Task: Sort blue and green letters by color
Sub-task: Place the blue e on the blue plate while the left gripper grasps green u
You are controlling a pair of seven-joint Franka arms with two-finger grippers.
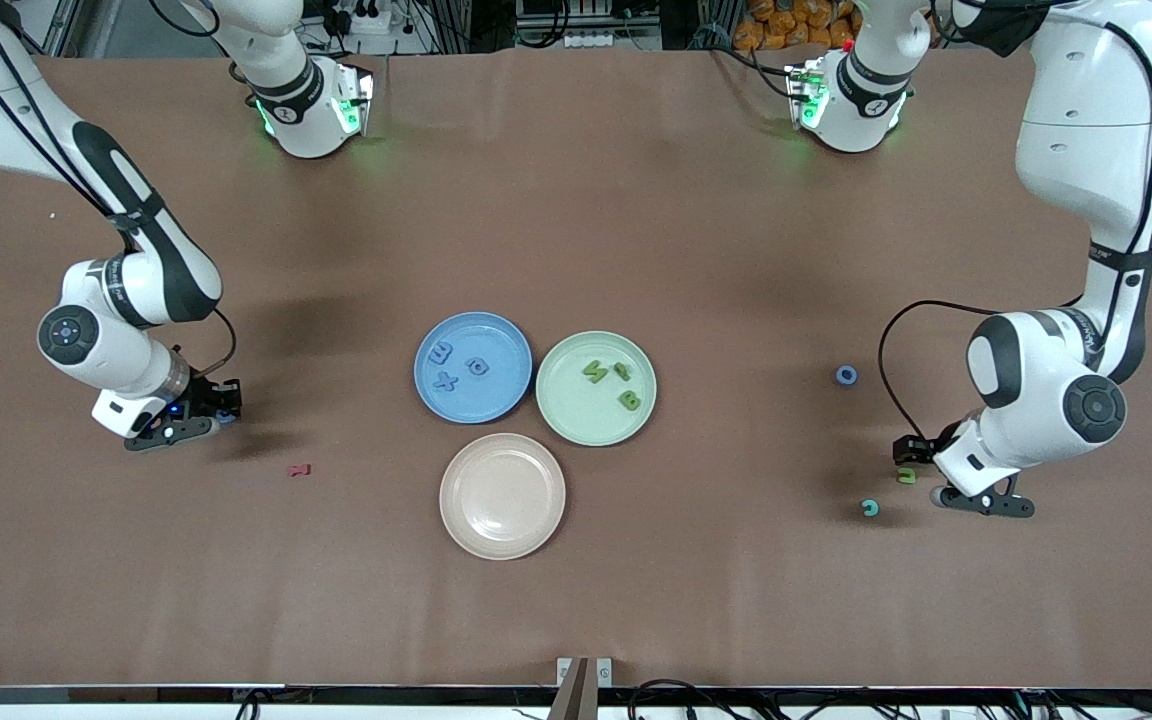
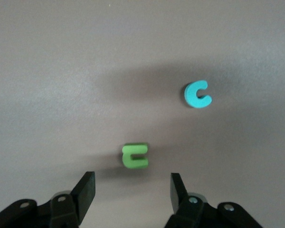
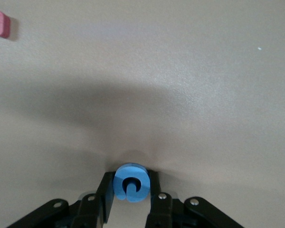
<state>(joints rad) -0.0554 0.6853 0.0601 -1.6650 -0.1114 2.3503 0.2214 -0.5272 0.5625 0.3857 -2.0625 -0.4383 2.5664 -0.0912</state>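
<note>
The pink plate point(image 1: 502, 495) lies nearest the camera, and nothing is in it. Just above it in the front view stand the blue plate point(image 1: 473, 366), holding three blue letters point(image 1: 446, 380), and the green plate point(image 1: 596, 388), holding three green letters point(image 1: 629, 400).

Toward the left arm's end of the tabletop point(image 1: 576, 200), a small green letter point(image 2: 135, 156) lies flat, with a teal C-shaped letter point(image 2: 198, 94) near it but apart. A blue ring letter point(image 1: 846, 375) lies farther from the camera than these two. The left end effector point(image 2: 133, 190) is low over the green letter with its fingers spread wide, grasping nothing.

Toward the right arm's end, the right end effector point(image 3: 130, 187) is down at the tabletop and clenched on a blue round letter point(image 3: 130, 182). A dark red letter point(image 1: 299, 469) lies near it, nearer to the camera.

These letters look light and chunky, probably of soft foam, so they should not break. I judge that the green one is best taken across its two flat outer sides, with gentle pressure, because such a small light piece could slip or tip away.
</note>
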